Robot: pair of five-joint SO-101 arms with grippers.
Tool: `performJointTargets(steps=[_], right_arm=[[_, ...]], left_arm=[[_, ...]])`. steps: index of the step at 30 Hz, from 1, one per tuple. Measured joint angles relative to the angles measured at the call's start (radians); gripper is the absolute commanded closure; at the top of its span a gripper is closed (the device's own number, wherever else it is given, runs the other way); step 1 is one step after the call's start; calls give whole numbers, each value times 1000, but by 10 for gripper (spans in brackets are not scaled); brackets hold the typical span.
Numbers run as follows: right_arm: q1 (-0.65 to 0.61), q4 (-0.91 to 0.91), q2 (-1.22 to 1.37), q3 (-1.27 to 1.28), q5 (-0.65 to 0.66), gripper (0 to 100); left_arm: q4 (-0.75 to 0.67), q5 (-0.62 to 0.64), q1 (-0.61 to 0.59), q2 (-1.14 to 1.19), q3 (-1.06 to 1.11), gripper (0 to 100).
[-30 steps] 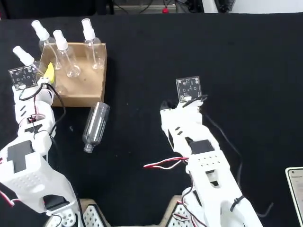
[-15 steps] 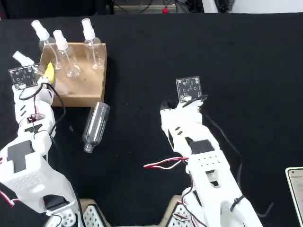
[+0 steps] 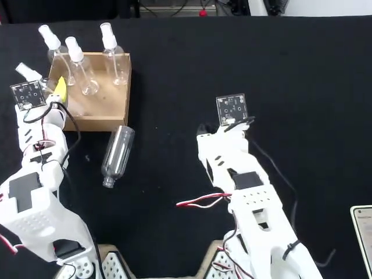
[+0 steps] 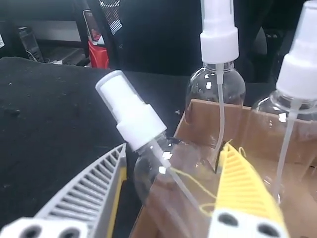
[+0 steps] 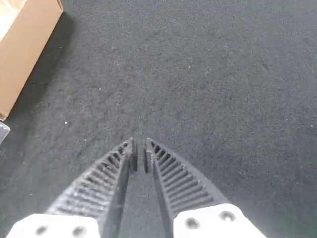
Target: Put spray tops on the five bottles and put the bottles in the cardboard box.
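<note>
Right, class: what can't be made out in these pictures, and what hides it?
Left wrist view: base of the tilted clear plastic bottle with white spray top, partly behind the left gripper and cut by the picture's edge.
High view: flat white object, cut by the right edge; unidentifiable.

Black cloth-covered table [image 3: 290, 87]. Cardboard box [image 3: 107, 113] sat on it at the far left. One clear uncapped bottle [image 3: 117, 154] lay on its side directly on the cloth, just beside the box's near wall, neck pointing away from the box. A flat pale item [image 3: 364, 229] lay at the right edge, cut off.
</note>
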Motion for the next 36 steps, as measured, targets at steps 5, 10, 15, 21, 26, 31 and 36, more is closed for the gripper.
performJointTargets(steps=[5, 10, 15, 21, 26, 31, 36], right_arm=[[0, 0, 0, 0, 0, 967], [0, 0, 0, 0, 0, 967], [0, 0, 0, 0, 0, 967], [0, 0, 0, 0, 0, 967], [0, 0, 0, 0, 0, 967], [0, 0, 0, 0, 0, 967], [0, 0, 0, 0, 0, 967]], left_arm=[[-2, 2, 5, 0, -2, 833], [-2, 2, 11, -11, -3, 834], [-2, 2, 11, -14, -15, 837], [0, -2, 6, -110, -14, 837], [48, -72, 8, -155, -12, 837], [63, -132, 8, -155, -2, 836], [63, -138, 8, -164, 2, 834]])
